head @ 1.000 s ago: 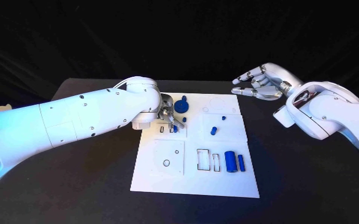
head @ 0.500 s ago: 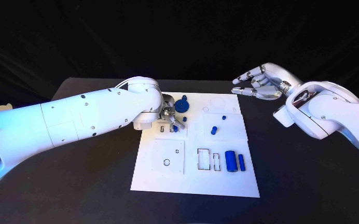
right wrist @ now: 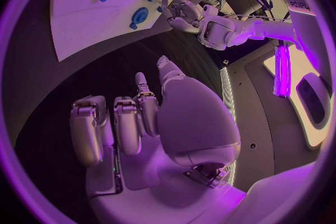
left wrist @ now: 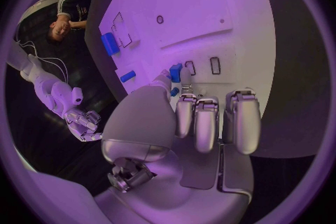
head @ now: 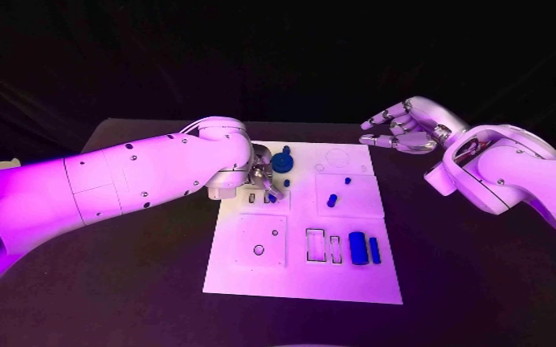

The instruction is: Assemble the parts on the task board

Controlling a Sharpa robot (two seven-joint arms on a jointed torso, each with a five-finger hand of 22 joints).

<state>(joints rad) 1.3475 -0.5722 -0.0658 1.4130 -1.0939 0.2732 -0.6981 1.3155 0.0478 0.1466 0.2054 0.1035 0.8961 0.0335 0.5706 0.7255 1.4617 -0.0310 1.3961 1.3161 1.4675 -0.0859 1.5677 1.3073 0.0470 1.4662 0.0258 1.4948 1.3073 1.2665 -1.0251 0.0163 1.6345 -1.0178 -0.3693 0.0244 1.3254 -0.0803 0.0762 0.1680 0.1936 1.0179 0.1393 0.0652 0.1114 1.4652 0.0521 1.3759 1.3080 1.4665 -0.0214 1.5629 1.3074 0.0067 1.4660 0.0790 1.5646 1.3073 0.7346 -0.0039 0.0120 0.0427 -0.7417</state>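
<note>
White and flat, the task board (head: 348,279) lies in the middle of the black surface (head: 139,283), with bare black on both long sides and in front of its near edge. The left hand (head: 262,178) is low over the board's far left part, fingers curled down beside a small blue part (left wrist: 175,72) at a slot there; whether it grips that piece I cannot tell. A round blue part (head: 283,163) sits just beyond the fingers. Mid-board, a short blue peg (head: 332,200) and a tiny blue dot (head: 346,180) lie apart from the hand. Near the board's front right, two blue bars (head: 358,248) lie side by side next to outlined slots. The right hand (head: 400,132) hovers off the board's far right corner, fingers loosely apart, holding nothing.
</note>
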